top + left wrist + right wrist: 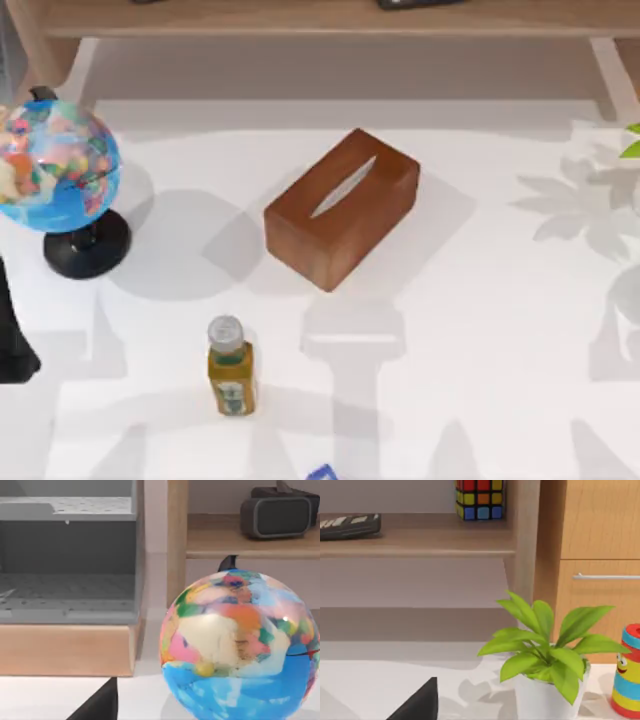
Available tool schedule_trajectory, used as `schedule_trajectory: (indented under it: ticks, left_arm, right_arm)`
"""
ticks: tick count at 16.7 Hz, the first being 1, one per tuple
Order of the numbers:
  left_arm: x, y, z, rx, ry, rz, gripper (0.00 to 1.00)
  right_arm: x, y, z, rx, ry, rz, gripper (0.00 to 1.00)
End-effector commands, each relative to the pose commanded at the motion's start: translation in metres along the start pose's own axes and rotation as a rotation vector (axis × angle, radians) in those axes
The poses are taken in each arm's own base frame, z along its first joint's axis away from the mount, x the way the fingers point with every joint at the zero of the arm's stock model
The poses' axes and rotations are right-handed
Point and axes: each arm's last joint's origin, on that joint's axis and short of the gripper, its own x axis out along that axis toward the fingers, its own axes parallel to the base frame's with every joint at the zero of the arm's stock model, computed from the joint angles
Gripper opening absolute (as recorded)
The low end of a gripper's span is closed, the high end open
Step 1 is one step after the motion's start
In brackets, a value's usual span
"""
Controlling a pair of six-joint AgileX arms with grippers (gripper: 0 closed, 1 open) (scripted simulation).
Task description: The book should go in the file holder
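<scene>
Though a dark wedge of the left gripper (pixel 97 703) and of the right gripper (pixel 417 703) shows, I cannot tell whether either claw is open or closed. Just ahead of the left one stands one globe (pixel 237 645), at the table's (pixel 500 330) left side. Behind it are one grey file holder (pixel 70 560) on a wooden ledge and one headset (pixel 277 515). One bottle (pixel 230 370) and one tissue box (pixel 342 207) occupy the middle. One blue corner (pixel 322 472), perhaps the book, pokes in at the near edge. Ahead of the right gripper are one plant (pixel 545 650), one striped toy (pixel 629 670) and one colour cube (pixel 479 499).
</scene>
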Motion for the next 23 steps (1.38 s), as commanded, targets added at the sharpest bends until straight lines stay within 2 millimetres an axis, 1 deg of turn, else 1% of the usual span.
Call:
schedule_trajectory:
  ticks: [3,5,6,8,10,11,12,14,16,18,20,23]
  left_arm:
    - [0.0,0.0,0.003,0.0,0.0,0.0,1.0]
    - [0.0,-0.001,0.016,-0.001,0.0,-0.002,1.0]
    - [0.001,-0.002,0.027,-0.001,0.001,-0.003,1.0]
    - [0.006,-0.004,0.057,-0.002,0.002,-0.005,1.0]
    - [0.017,-0.006,0.096,-0.004,0.004,-0.007,1.0]
    - [0.026,-0.008,0.117,-0.005,0.005,-0.008,1.0]
    - [0.037,-0.011,0.139,-0.006,0.006,-0.01,1.0]
    - [0.067,-0.018,0.181,-0.008,0.005,-0.012,1.0]
    - [0.104,-0.029,0.219,-0.01,0.0,-0.013,1.0]
    - [0.146,-0.043,0.249,-0.012,-0.006,-0.014,1.0]
    - [0.189,-0.06,0.268,-0.014,-0.009,-0.015,1.0]
    - [0.246,-0.087,0.278,-0.014,-0.009,-0.016,1.0]
  right_arm:
    - [0.0,0.0,0.0,0.0,0.0,0.0,1.0]
    - [0.0,0.0,0.0,0.0,0.0,0.0,1.0]
    - [0.0,0.0,0.0,0.0,0.0,0.0,1.0]
    - [0.0,0.0,0.0,0.0,0.0,0.0,1.0]
    - [0.0,0.0,0.0,0.0,0.0,0.0,1.0]
    - [0.0,0.0,0.0,0.0,0.0,0.0,1.0]
    - [0.0,0.0,0.0,0.0,0.0,0.0,1.0]
    - [0.0,0.0,0.0,0.0,0.0,0.0,1.0]
    - [0.0,0.0,0.0,0.0,0.0,0.0,1.0]
    - [0.0,0.0,0.0,0.0,0.0,0.0,1.0]
    - [0.0,0.0,0.0,0.0,0.0,0.0,1.0]
    - [0.0,0.0,0.0,0.0,0.0,0.0,1.0]
